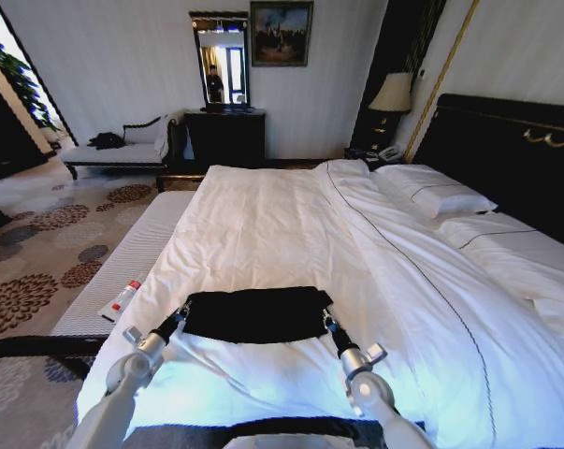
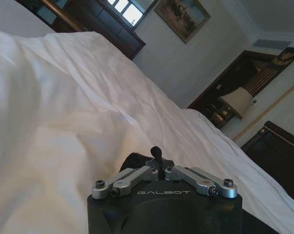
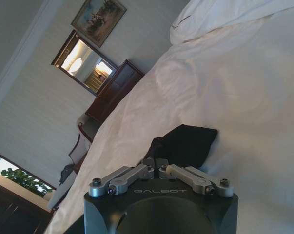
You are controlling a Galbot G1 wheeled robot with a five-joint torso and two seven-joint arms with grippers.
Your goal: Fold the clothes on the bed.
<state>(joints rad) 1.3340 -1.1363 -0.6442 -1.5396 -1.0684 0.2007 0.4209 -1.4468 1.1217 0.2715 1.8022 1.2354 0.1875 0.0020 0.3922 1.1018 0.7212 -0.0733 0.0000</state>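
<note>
A bedroom, likely a hotel room — a large bed with white duvet, pillows and dark headboard, a bedside lamp, a dark dresser under a mirror, a framed painting, a chaise longue and floral carpet.

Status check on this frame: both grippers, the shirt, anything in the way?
Left gripper shut on black T-shirt, left end. Right gripper shut on its right end. Shirt a folded band on the white duvet. Nothing obstructing.

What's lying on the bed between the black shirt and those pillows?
Nothing but bare white duvet between the black T-shirt and the pillows, in the head view.
</note>
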